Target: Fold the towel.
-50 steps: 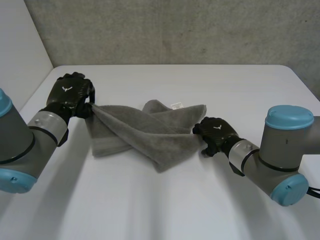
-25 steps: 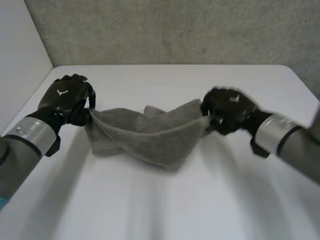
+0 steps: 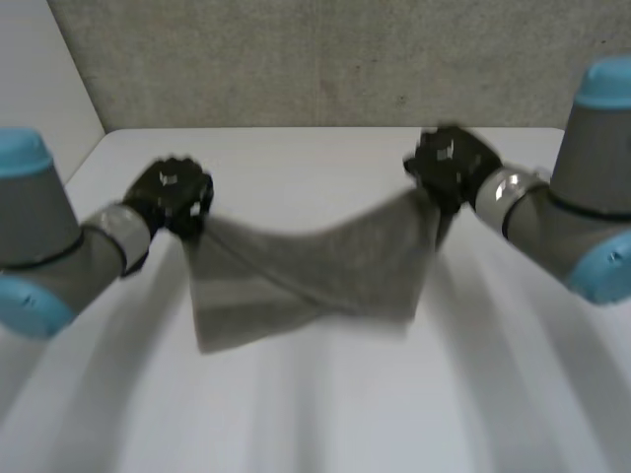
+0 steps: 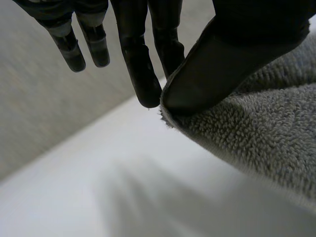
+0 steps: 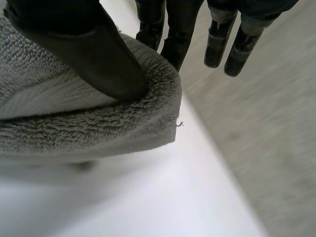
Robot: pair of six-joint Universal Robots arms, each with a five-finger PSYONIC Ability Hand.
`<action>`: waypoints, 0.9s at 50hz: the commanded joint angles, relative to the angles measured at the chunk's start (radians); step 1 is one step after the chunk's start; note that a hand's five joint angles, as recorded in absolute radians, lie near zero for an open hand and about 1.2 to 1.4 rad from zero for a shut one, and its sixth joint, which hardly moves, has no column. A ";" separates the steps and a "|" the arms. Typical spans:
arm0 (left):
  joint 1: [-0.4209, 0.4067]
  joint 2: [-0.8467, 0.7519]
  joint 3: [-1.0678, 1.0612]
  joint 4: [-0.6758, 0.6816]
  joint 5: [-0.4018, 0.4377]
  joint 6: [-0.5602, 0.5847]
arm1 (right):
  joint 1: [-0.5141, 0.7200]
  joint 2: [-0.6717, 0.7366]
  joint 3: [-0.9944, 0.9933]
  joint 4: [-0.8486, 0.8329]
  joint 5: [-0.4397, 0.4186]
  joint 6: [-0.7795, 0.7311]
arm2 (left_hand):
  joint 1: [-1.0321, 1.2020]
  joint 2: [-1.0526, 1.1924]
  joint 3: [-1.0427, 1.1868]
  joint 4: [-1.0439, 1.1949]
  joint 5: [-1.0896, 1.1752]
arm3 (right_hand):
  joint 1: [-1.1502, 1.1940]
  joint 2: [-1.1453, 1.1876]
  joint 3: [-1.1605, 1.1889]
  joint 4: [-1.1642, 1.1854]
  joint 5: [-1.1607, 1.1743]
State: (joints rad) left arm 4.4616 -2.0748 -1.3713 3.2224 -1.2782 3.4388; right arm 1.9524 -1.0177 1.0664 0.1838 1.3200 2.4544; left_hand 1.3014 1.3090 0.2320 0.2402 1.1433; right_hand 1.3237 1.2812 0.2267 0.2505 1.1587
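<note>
A grey towel (image 3: 311, 271) hangs in the air between my two hands, sagging in the middle above the white table (image 3: 325, 414). My left hand (image 3: 175, 194) holds its left upper corner; in the left wrist view the thumb (image 4: 212, 74) pinches the towel's corner (image 4: 256, 133) against the fingers. My right hand (image 3: 449, 163) holds the right upper corner; in the right wrist view its thumb (image 5: 94, 59) presses the towel's corner (image 5: 98, 123) against the fingers. The towel is twisted, with one layer crossing over another.
A grey textured wall (image 3: 325, 59) runs along the table's far edge, and a pale wall (image 3: 35, 128) stands at the left. Both arms reach inward over the table's far half.
The right hand closed on the towel's right corner, then rose and moved toward the far side, lifting the towel off the table.
</note>
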 commanded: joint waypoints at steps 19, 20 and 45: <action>-0.045 0.211 0.328 0.139 -0.135 -0.069 | -0.001 -0.249 -0.005 -0.423 0.005 0.199 | 0.095 0.087 -0.057 -0.066 0.078 | 0.073 0.115 -0.052 -0.076 0.063; -0.044 0.205 0.263 0.158 -0.125 -0.069 | -0.010 -0.251 0.047 -0.423 0.004 0.199 | 0.095 0.087 -0.057 -0.066 0.078 | 0.073 0.115 -0.052 -0.076 0.063; 0.001 -0.002 -0.353 0.355 -0.076 0.194 | -0.061 -0.128 0.650 -0.524 -0.091 0.193 | 0.095 0.087 -0.057 -0.066 0.078 | 0.073 0.115 -0.052 -0.076 0.063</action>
State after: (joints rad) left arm 4.4622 -2.0619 -1.7081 3.5817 -1.3522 3.5980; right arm 1.9023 -1.1380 1.7106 -0.3430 1.2310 2.6496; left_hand 1.3016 1.3143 0.2320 0.2402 1.1518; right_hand 1.3237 1.2855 0.2267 0.2505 1.1620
